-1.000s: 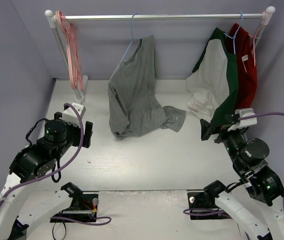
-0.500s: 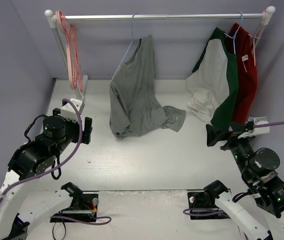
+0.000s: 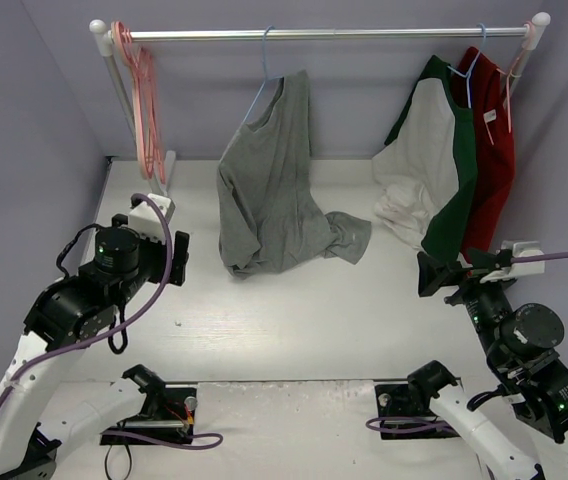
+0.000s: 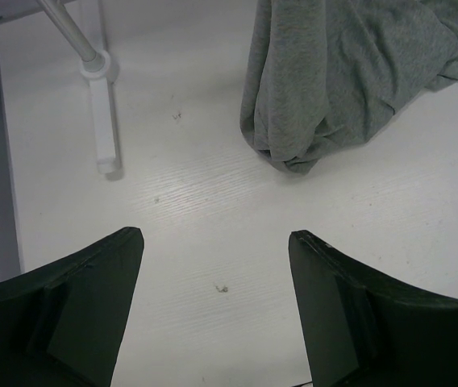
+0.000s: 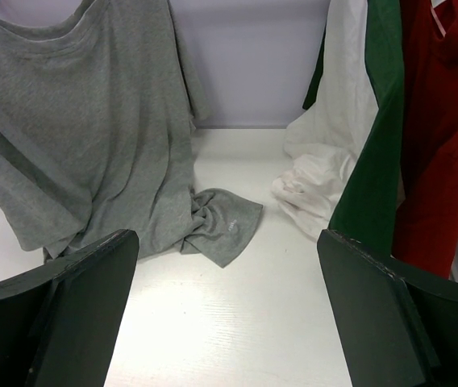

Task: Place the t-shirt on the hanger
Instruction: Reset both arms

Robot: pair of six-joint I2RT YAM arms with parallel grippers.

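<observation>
- Your top view showed the light-blue hanger [image 3: 256,98] hooked on the rail [image 3: 364,33]. The grey t-shirt [image 3: 269,190] was draped from it, with its lower end bunched on the desk [image 3: 304,310]. Neither wrist view showed the hook or the rail.
- Your left wrist view caught only the t-shirt's bunched bottom fold and the rack's foot [image 4: 104,129], well apart from it.
- Your left end effector [image 4: 214,242] was spread wide and held nothing, over bare desk short of the fold.
- Your right end effector [image 5: 227,242] was also wide and empty. It faced the t-shirt and the white-and-green shirt [image 5: 350,105], with the red garment [image 5: 447,121] just beyond on the right.
- Only the top view showed the pink hangers [image 3: 142,100] at the rail's left end.
</observation>
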